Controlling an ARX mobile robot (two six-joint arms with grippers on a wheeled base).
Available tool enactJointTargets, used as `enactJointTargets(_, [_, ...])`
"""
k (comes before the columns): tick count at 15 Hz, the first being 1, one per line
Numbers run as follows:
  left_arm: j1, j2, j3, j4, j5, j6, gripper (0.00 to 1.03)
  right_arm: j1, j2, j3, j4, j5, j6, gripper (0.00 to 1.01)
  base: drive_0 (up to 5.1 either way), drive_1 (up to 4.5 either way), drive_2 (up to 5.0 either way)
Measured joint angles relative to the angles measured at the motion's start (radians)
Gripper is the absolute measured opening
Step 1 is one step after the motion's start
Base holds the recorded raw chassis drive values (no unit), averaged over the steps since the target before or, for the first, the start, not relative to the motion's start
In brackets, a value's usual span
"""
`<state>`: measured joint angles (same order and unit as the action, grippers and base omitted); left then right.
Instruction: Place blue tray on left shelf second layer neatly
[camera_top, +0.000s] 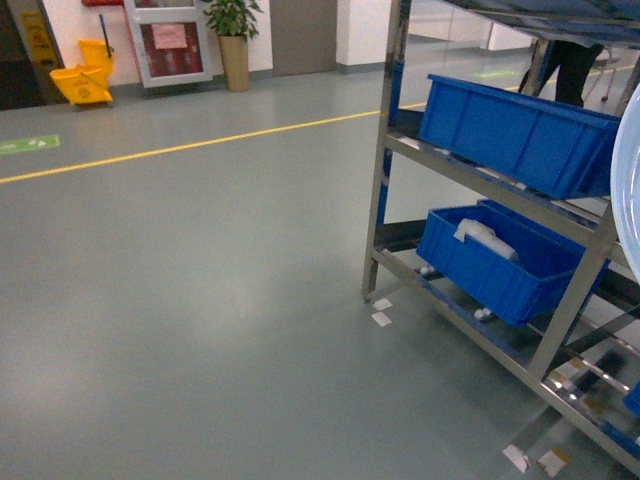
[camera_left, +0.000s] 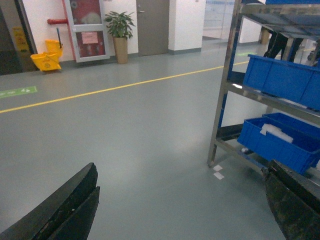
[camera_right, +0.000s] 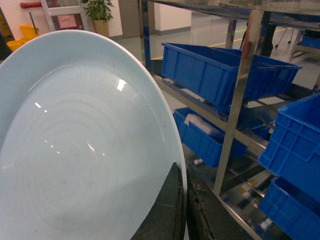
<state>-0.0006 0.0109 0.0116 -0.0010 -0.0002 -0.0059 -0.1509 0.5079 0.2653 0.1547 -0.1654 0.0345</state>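
Right wrist view: tray (camera_right: 80, 145) big and pale blue, pinched at its rim by the right claw (camera_right: 184, 210), jaws shut tight on the edge. Stands almost on edge, flat face toward the camera. Head view: only a thin slice of the tray at the far right side. Rack (camera_top: 390, 150) off to the right and ahead, second layer (camera_top: 500, 180) already holding a blue crate (camera_top: 515, 135). Left claw (camera_left: 180, 210) wide open, holding nothing, low over the floor (camera_top: 200, 300). Right arm nearer the rack. Probably next: tip the tray flat, then slide it rim-first toward the rack, beside the crate.
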Motion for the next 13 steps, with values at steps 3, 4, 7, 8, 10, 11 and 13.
enactJointTargets(3, [0.000,0.000,0.000,-0.003,0.000,0.000,0.98,0.000,-0.004,0.000,0.000,0.000,0.000,0.02,-1.7,2.29,-5.6])
enactJointTargets(4, [0.000,0.000,0.000,-0.003,0.000,0.000,0.98,0.000,-0.004,0.000,0.000,0.000,0.000,0.02,-1.7,2.26,-5.6])
enactJointTargets(7, [0.000,0.000,0.000,-0.004,0.000,0.000,0.98,0.000,-0.003,0.000,-0.002,0.000,0.000,0.02,-1.6,2.35,-5.5])
enactJointTargets(8, [0.000,0.000,0.000,-0.001,0.000,0.000,0.98,0.000,-0.004,0.000,0.002,0.000,0.000,0.02,-1.5,2.42,-5.5])
enactJointTargets(10, [0.000,0.000,0.000,0.000,0.000,0.000,0.98,0.000,-0.004,0.000,0.002,-0.001,0.000,0.02,-1.5,2.42,-5.5])
enactJointTargets(11, [0.000,0.000,0.000,-0.011,0.000,0.000,0.98,0.000,0.004,0.000,0.000,-0.002,0.000,0.02,-1.5,2.42,-5.5])
enactJointTargets(13, [0.000,0.000,0.000,-0.003,0.000,0.000,0.98,0.000,0.000,-0.001,0.002,-0.002,0.000,0.02,-1.5,2.42,-5.5])
